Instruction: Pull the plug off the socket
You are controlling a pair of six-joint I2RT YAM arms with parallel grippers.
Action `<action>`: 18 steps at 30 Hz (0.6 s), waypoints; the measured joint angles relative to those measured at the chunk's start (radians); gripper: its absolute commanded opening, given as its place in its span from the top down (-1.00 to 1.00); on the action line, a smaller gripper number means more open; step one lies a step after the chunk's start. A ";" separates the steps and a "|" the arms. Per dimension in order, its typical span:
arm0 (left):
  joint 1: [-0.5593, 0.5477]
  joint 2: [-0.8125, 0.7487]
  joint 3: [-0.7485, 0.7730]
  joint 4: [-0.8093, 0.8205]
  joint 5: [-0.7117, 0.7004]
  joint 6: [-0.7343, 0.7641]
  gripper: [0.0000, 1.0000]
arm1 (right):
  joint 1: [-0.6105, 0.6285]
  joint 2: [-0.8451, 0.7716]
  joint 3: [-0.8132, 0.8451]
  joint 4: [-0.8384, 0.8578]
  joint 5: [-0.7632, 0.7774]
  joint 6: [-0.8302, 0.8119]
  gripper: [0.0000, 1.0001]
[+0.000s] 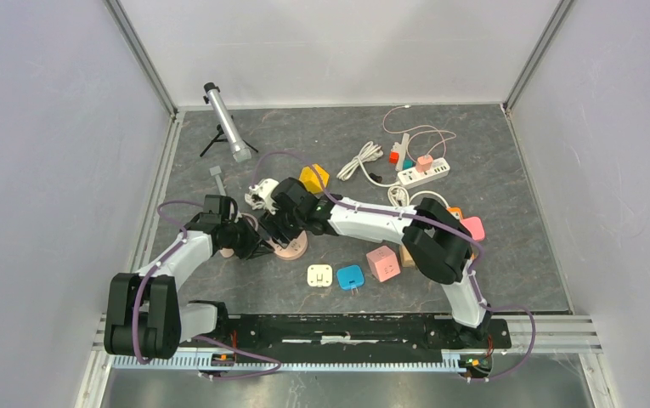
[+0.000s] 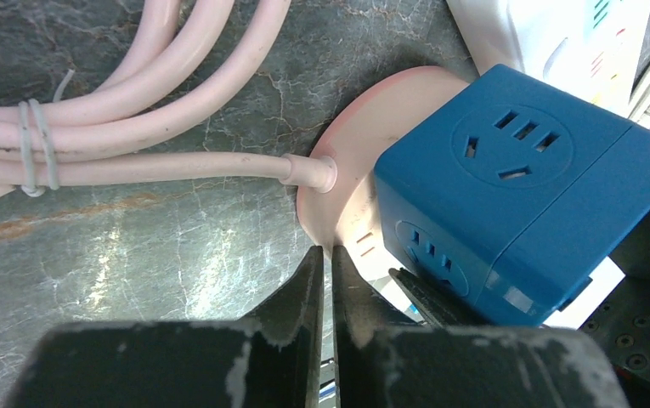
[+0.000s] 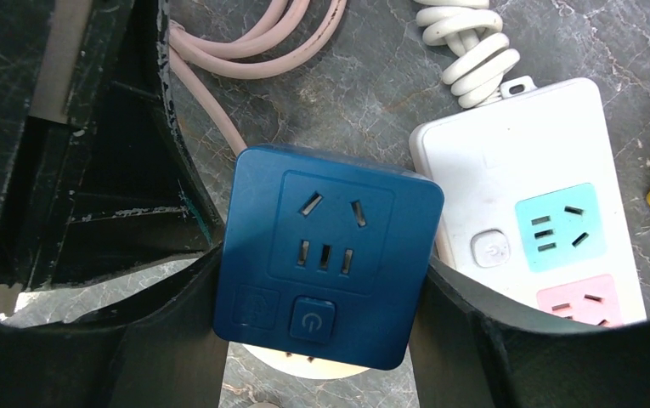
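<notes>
Grey table [image 1: 491, 170]: right end effector [image 3: 321, 276] pinches 1 blue plug [image 3: 330, 212] on 1 socket [image 2: 364, 127], left end effector [image 2: 322, 265] pressed together.

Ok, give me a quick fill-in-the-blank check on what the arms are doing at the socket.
1. The right fingers clamp a ____ cube.
2. The cube sits on a round ____ base.
3. The shut fingers belong to the ____ arm.
Missing words: blue; pink; left.
</notes>
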 measured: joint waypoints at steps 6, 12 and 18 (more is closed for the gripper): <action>0.000 0.001 -0.001 0.003 -0.001 0.000 0.48 | -0.034 0.002 0.000 -0.004 -0.068 0.061 1.00; 0.004 0.023 -0.002 0.004 0.009 0.000 0.19 | -0.044 0.008 0.002 0.001 -0.100 0.071 1.00; 0.011 0.063 -0.002 0.026 0.043 0.000 0.05 | -0.055 0.014 0.015 -0.006 -0.130 0.067 1.00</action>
